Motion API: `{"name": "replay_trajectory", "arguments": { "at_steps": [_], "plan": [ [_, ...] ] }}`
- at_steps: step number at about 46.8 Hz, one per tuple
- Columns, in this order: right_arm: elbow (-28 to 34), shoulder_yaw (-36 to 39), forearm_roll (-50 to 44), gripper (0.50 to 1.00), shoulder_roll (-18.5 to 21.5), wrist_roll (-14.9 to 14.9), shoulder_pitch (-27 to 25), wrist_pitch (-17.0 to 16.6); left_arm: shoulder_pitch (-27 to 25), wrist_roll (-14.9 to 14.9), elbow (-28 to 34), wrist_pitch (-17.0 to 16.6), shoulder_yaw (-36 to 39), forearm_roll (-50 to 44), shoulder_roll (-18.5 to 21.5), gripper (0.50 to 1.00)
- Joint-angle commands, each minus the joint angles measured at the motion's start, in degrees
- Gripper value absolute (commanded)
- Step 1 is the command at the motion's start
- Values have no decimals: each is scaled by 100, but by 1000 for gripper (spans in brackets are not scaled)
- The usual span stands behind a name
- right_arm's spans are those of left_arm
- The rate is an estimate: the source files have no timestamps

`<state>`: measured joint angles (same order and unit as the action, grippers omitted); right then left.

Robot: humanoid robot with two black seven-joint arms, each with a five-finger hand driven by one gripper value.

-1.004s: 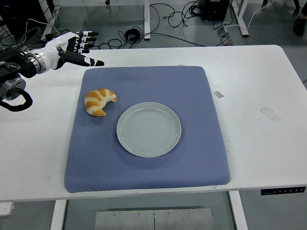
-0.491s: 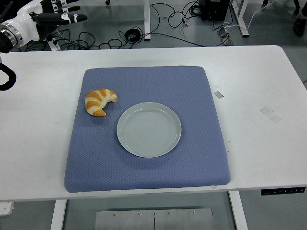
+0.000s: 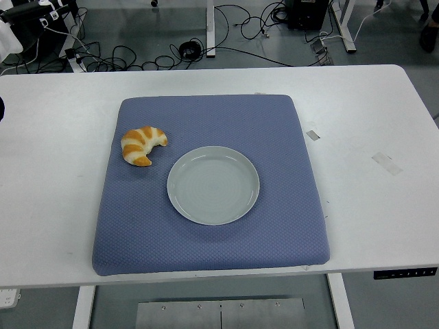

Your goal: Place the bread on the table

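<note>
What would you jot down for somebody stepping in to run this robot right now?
Left robot hand: barely in view at the top left corner, off the table; its grip can't be judged. Right arm: not in view.
Croissant: lying on the blue mat, left of the grey plate, apart from it, nothing touching it.
Plate: nothing on it, mid-mat.
Done: the bread is off the plate, resting on the mat on the white table.
Left: seemingly nothing, unless it should sit on bare tabletop.
</note>
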<state>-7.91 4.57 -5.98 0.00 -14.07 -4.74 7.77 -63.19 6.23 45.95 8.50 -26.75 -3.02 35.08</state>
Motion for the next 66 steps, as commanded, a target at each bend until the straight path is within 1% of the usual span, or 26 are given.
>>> {"name": "replay_trajectory", "arguments": {
  "at_steps": [1,7,15,25,33,39,56,66],
  "plan": [
    [0,0,0,1000,0,0,0,5,44,-7,-16,3,-6,3,-1,968],
    [0,0,0,1000,0,0,0,5,141,1,-147,3,-14,3,-18,968],
    [0,0,0,1000,0,0,0,-4,123,1,-367,3,-14,12,-159,969],
    [0,0,0,1000,0,0,0,-4,88,10,-367,-6,-58,12,-177,969],
    [0,0,0,1000,0,0,0,5,97,10,-367,-6,-146,12,-282,969],
    [0,0,0,1000,0,0,0,-4,106,10,-367,-6,-217,12,-291,969],
    [0,0,0,1000,0,0,0,-4,79,28,-367,-6,-225,21,-502,969],
    [-44,0,0,1000,0,0,-9,-4,79,28,-367,-15,-225,29,-537,969]
  ]
}}
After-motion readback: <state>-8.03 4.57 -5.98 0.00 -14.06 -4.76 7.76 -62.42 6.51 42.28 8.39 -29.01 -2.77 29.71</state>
